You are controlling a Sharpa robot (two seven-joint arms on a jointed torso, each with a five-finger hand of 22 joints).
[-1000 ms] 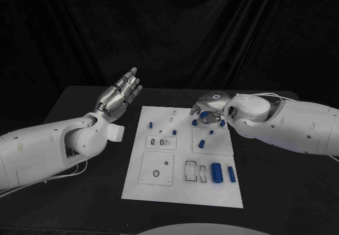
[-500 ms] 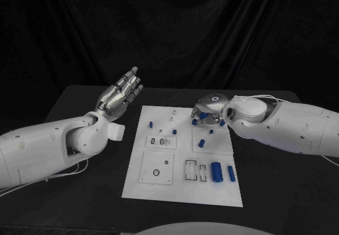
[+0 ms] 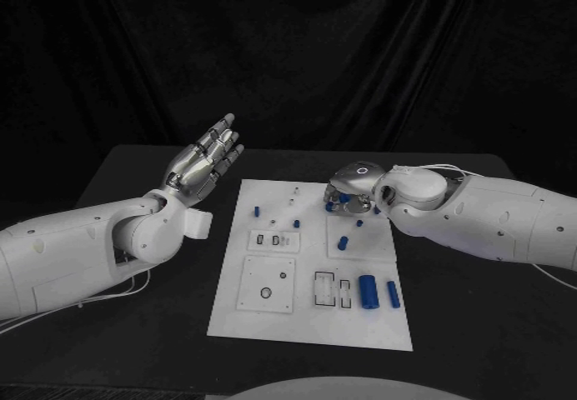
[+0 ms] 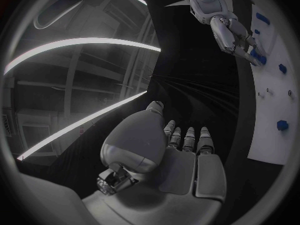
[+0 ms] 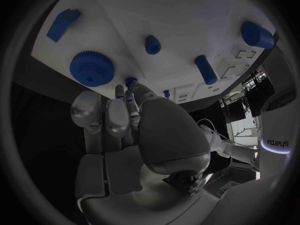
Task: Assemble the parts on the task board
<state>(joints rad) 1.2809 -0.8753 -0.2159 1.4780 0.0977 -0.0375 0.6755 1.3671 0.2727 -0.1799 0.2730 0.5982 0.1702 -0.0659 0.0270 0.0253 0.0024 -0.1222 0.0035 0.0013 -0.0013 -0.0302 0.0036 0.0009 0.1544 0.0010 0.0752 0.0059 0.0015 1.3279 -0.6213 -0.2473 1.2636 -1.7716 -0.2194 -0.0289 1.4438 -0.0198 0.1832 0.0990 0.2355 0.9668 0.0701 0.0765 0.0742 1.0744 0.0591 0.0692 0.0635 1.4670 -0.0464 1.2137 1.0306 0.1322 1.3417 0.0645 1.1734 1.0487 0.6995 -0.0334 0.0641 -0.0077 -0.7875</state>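
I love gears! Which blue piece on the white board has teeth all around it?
The blue gear, the round part with a toothed edge and a centre hole, just past the right hand's fingers. The other blue parts nearby are smooth pegs or blocks.

We read one marking: mirrored lettering, apparently the brand name "sharpa", in small dark letters running along a white casing where it shows at the rim of the right wrist view. We cannot confirm every letter, since the word appears reversed and bent by the lens. On the task board (image 3: 315,321), its blue parts and both hands we find no legible text, numbers or signs in any view.
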